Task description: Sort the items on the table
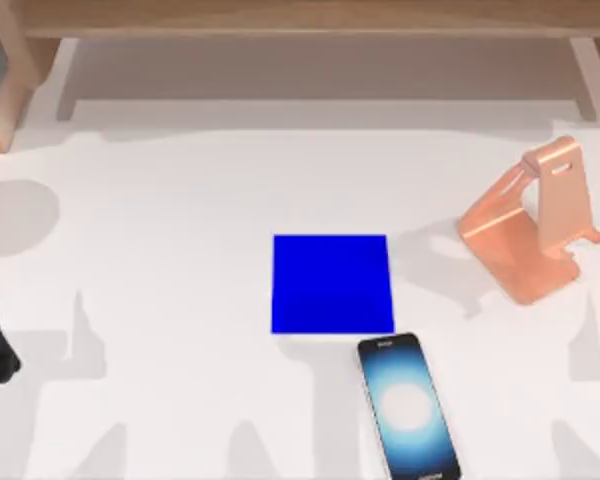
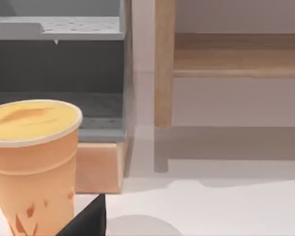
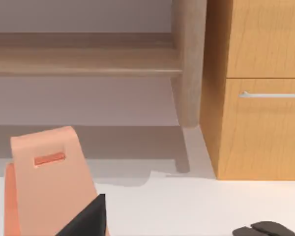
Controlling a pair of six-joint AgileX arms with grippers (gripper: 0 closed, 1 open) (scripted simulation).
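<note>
At the front of the tabletop (image 1: 160, 200), right of centre, just off the front right corner of the blue square pad (image 1: 330, 283): smartphone (image 1: 408, 408), lying flat, screen up and glowing, long axis running roughly front to back. Judged light, stiff and thin, with a slick and fragile glass face; best taken across the two long side edges, low against the tabletop, never on the screen. On the tabletop ahead of the right pincer (image 3: 86, 219), in the right wrist view: dark grey mouse (image 3: 268, 229), partly cut off, apart from the copper-pink stand (image 1: 535, 220). Judged light, rigid, smooth and domed; best pinched across the narrow flanks, where slip is least likely. Stand upright at the right side, close before the right pincer, well apart from the phone. Left pincer (image 2: 86, 220) at the left side, facing an orange cup (image 2: 32, 162). Open or closed: cannot tell for either pincer. Phone well apart from both.
</note>
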